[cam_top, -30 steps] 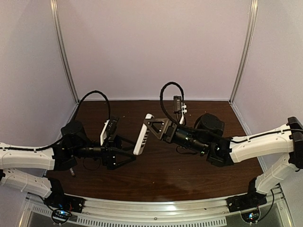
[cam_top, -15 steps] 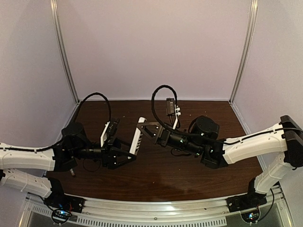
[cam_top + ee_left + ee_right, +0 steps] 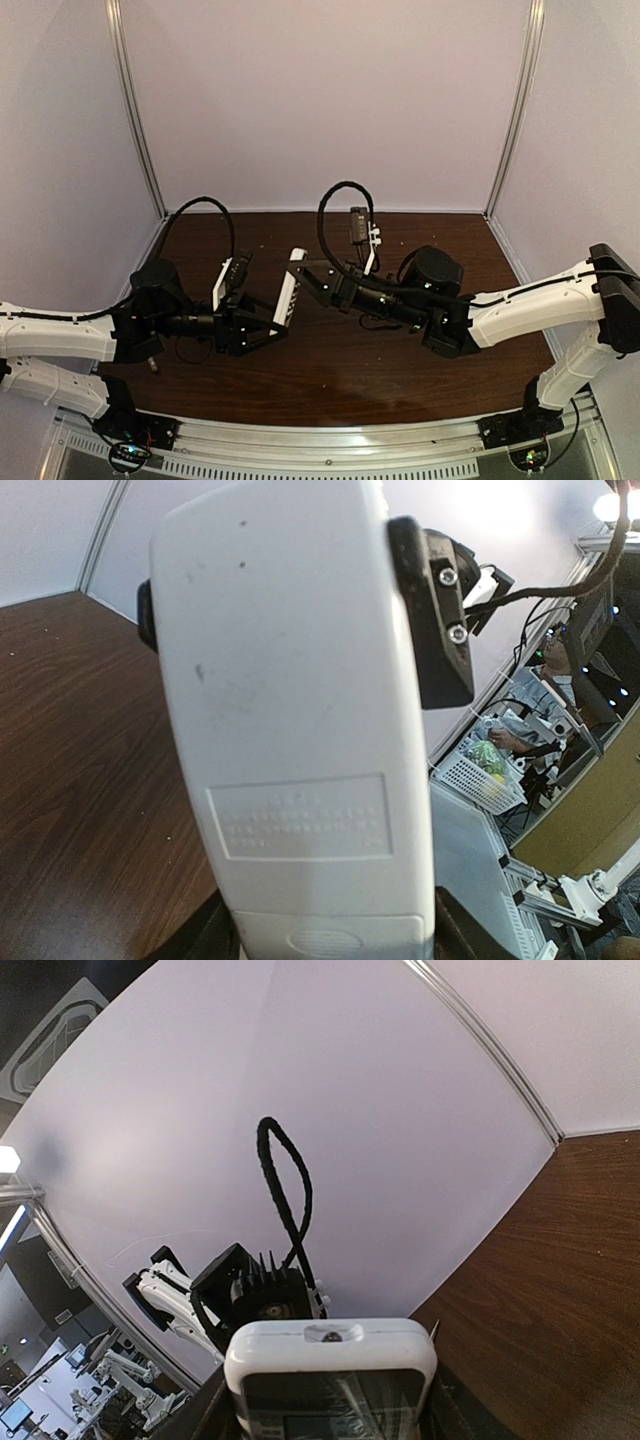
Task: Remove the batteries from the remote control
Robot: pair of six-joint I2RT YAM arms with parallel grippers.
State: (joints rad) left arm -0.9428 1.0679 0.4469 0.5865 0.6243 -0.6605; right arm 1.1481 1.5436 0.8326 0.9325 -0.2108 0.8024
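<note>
The right pincer [image 3: 303, 274], entering from 3 o'clock, is clenched on the upper end of the remote control [image 3: 287, 290], which it holds above the bench [image 3: 340, 370]. The left pincer [image 3: 268, 318], from 9 o'clock, stands parted wide astride the remote's 6 o'clock end. Whether it touches the remote cannot be told.

Item: remote control [image 3: 285, 296], one unit. You have a slim white rectangular handset, raised off the table left of centre. It stands steeply on end with its top leaning far and right. The plain white back faces left, with an embossed label panel and a cover seam near the lower end. The grey display faces right. The upper part is clamped in the right gripper [image 3: 298, 272].
</note>
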